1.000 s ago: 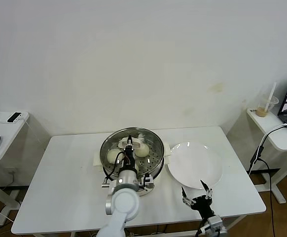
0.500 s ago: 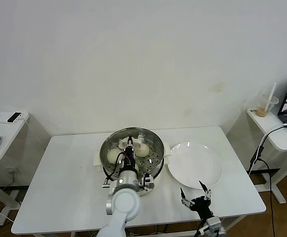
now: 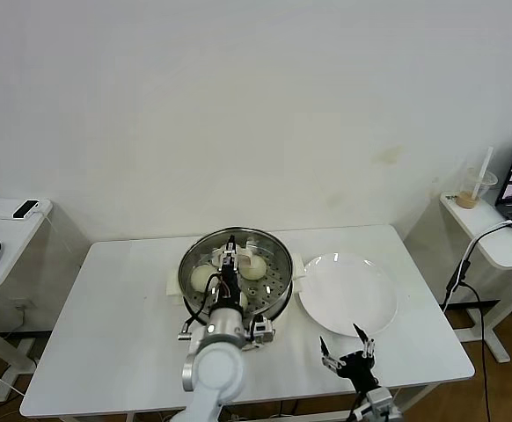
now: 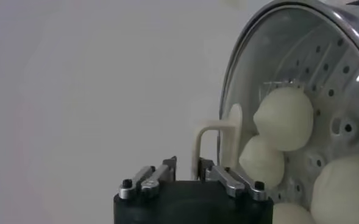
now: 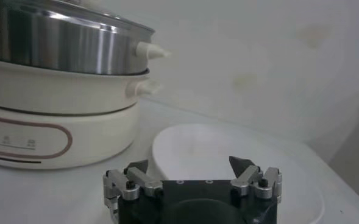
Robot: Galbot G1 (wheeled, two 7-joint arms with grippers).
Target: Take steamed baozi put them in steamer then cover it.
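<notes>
With the steamer (image 3: pixel 235 274) as landmark, the task looks all but finished. The baozi (image 4: pixel 284 118) sit inside it on the perforated tray, and the cover (image 4: pixel 261 79) rests on its rim. What seems left is only for the left gripper (image 4: pixel 184 173) to let go and clear away.

That gripper hangs over the near part of the cover, just at its handle (image 4: pixel 214 146). Its fingers are parted to a narrow gap with the handle between them, and they look to have loosened rather than to be clamping. To the right of the steamer lies the plate (image 3: pixel 347 293), and nearer the robot than the plate the right gripper (image 3: pixel 347 353) waits above the table (image 3: pixel 115 325) with fingers spread wide, holding nothing.

The steamer is round polished steel on a cream-white plastic base. The cover is clear glass in a metal rim; its handle is a cream-white bar. The baozi are smooth, matte, rounded dough. The plate is flat, white and glossy.
</notes>
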